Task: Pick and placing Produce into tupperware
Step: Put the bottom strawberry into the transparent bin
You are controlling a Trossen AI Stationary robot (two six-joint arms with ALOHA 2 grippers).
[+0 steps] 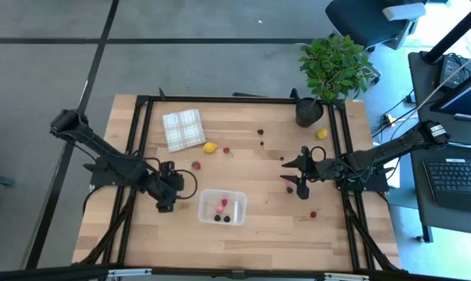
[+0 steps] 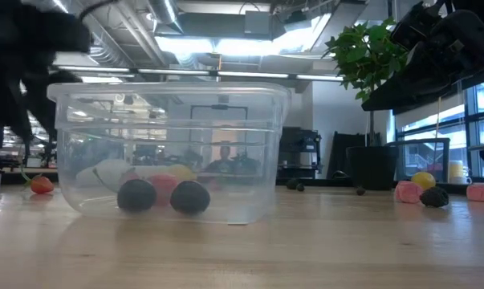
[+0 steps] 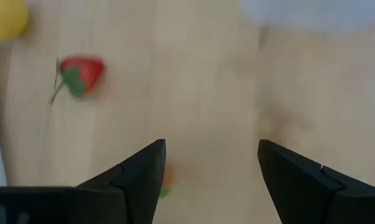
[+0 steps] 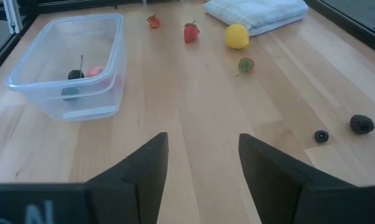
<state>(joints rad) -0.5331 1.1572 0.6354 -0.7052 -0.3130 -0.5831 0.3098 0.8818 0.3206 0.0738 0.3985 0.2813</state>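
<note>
My left gripper (image 1: 166, 204) hung spread and empty beside the tupperware (image 1: 222, 206); a strawberry (image 3: 81, 73) lay ahead. My right gripper (image 1: 296, 173) waited, spread, holding nothing.

Bare tabletop (image 1: 266, 234) lies open along the near edge and between the tub (image 1: 222, 206) and the right pincer (image 1: 301, 173). The tub's top is uncovered. The far side is more cluttered (folded cloth (image 1: 183, 129), lemon (image 1: 210, 147), scattered berries), and the potted plant (image 1: 333, 70) blocks the far right corner.
</note>
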